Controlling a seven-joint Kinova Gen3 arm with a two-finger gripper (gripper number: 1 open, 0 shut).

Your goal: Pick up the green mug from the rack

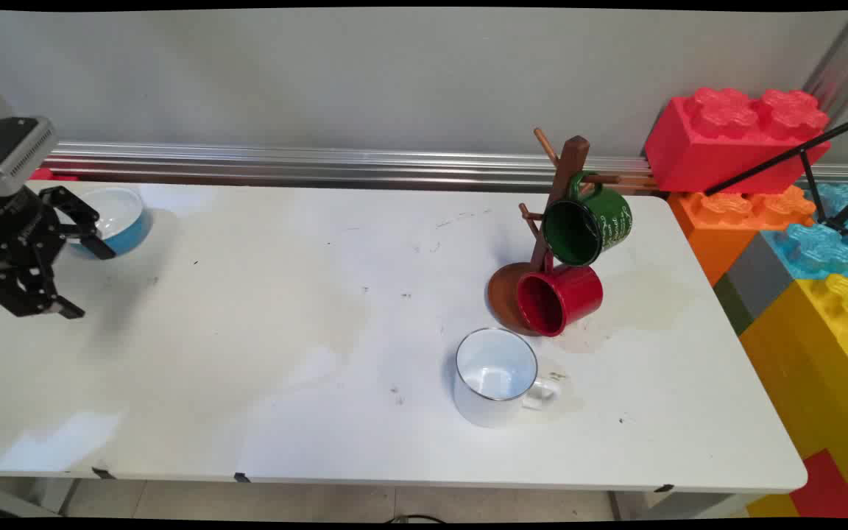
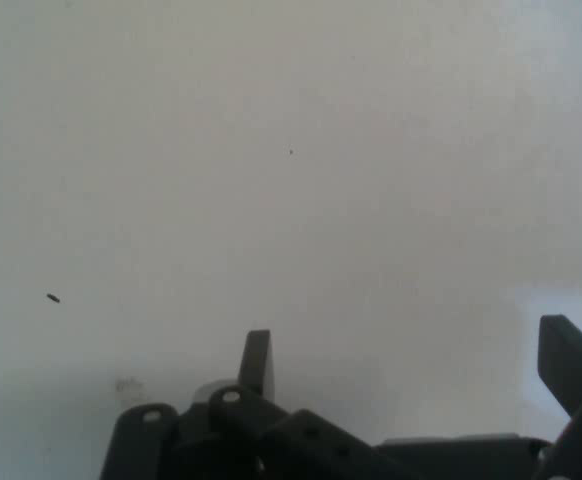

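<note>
Two black fingers of the gripper (image 1: 89, 280) stand wide apart with nothing between them, so the jaws are released and hold nothing. The gripper hangs over the far left part of the white table (image 1: 284, 353), and in the hand view its fingers (image 2: 258, 362) point at bare table top only. Nearest to the jaws is a blue bowl (image 1: 111, 218), just beside the upper finger and a little behind it; the bowl sits flat on its base, so it stays put. Well apart from the jaws, far across the table, stands a wooden mug tree (image 1: 558, 197). A green mug (image 1: 587, 226) hangs from one of its pegs by the handle, so it tips with its mouth facing out. A red mug (image 1: 559, 297) hangs lower on the tree, near the round base, and also tips sideways. A white mug (image 1: 496, 376) stands upright on the table just in front of the tree, mouth up. Past the table's end, still farther from the jaws, big toy blocks (image 1: 737, 136) are piled up.
</note>
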